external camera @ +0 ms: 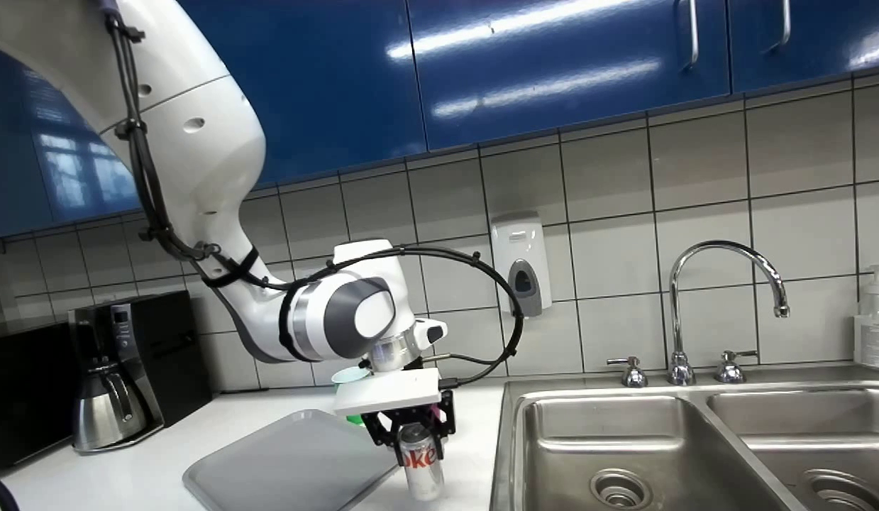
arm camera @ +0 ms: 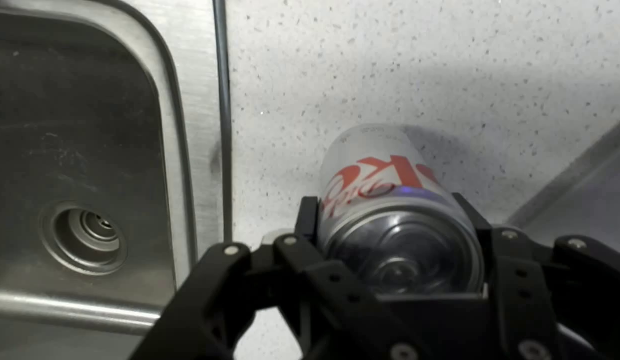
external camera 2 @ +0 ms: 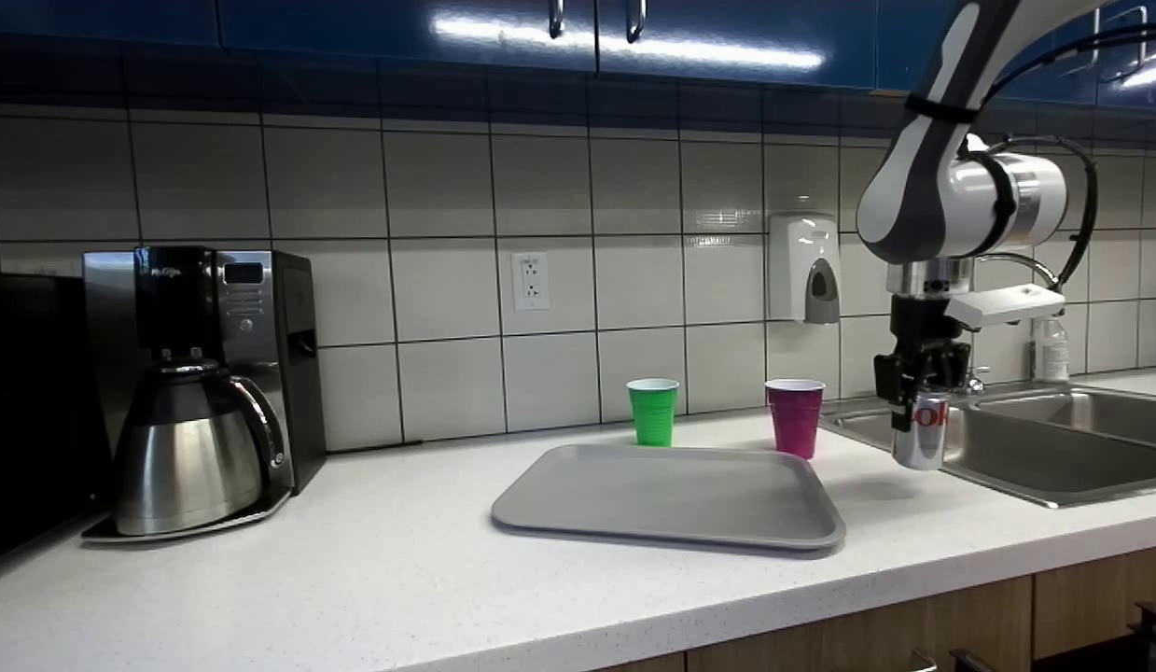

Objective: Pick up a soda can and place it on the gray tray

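Note:
The soda can (external camera: 423, 479), silvery white with red lettering, is between the fingers of my gripper (external camera: 419, 454). In the wrist view the can (arm camera: 380, 160) shows its silvery top towards me, with a black finger against each side. My gripper (arm camera: 390, 212) is shut on it. In an exterior view the can (external camera 2: 921, 434) is upright, and its shadow lies apart from its base, so it seems a little above the counter. The gray tray (external camera 2: 671, 495) lies flat on the counter beside the can, and nothing is on it. The tray (external camera: 290, 461) also shows at the wrist view's right edge (arm camera: 590, 200).
A green cup (external camera 2: 653, 415) and a pink cup (external camera 2: 795, 420) stand behind the tray. The steel sink (external camera: 616, 454) is on the can's other side, with a faucet (external camera: 723, 248). A coffee maker (external camera 2: 214, 373) stands at the counter's far end. A soap dispenser (external camera 2: 803, 271) hangs on the wall.

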Controlling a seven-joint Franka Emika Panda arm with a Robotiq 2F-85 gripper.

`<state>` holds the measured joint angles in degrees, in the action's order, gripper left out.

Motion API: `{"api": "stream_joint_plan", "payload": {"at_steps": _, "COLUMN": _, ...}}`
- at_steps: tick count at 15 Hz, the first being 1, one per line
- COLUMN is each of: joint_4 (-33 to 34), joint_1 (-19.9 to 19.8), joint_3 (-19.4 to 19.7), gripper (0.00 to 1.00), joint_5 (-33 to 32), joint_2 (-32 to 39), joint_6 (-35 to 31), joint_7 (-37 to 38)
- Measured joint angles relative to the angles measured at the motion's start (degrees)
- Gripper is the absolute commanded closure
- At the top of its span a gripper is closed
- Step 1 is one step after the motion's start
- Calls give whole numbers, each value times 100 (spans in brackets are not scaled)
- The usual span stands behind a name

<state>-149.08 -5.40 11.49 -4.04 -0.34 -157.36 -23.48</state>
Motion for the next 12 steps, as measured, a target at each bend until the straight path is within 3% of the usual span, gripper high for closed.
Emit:
{"api": "stream_joint_plan", "payload": {"at_steps": 6, "joint_4": -66, "joint_1": 93, "joint_3": -41, "gripper": 61, "joint_5": 328, "joint_2": -594, "joint_6": 15, "joint_7": -110}}
{"api": "stream_joint_plan", "payload": {"at_steps": 12, "joint_4": -143, "joint_1": 545, "joint_3": -145, "gripper": 61, "joint_5": 653, "joint_2": -901, "joint_6": 53, "joint_7": -154}}
